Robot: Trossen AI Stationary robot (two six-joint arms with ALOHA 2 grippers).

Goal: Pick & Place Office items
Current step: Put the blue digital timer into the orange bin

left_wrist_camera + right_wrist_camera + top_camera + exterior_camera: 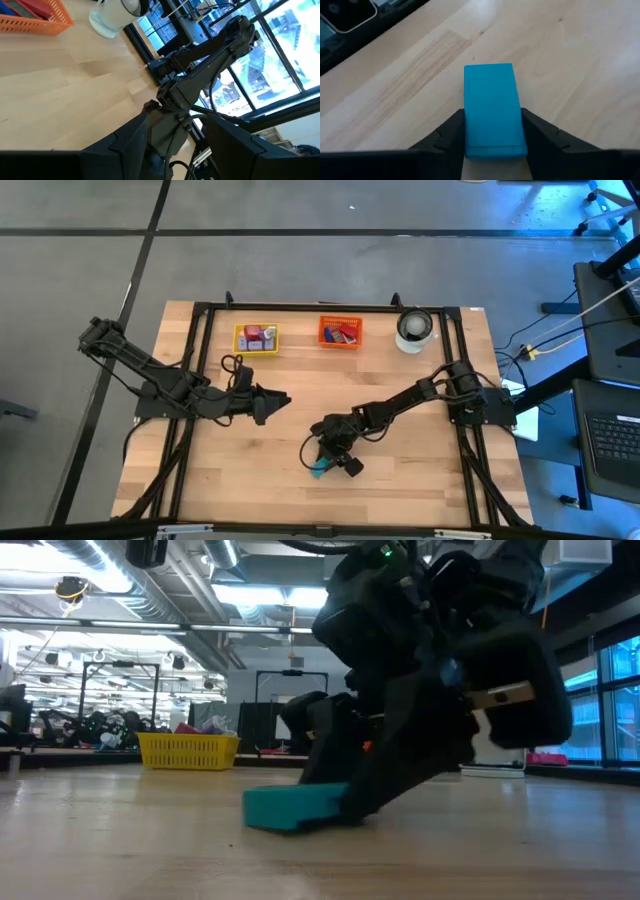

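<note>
Teal block [494, 107], smooth and rectangular, lies flat on grained wooden table [580, 60].

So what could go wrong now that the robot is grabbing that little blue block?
The right gripper has its fingers on both sides of the flat teal rectangular block, but only around its near end, so the far end could tip or slip out when lifted. In the low view the block lies flat on the wooden table, so the fingertips might scrape the wood. The yellow tray and orange tray are far off; it might drop on the way.
</note>
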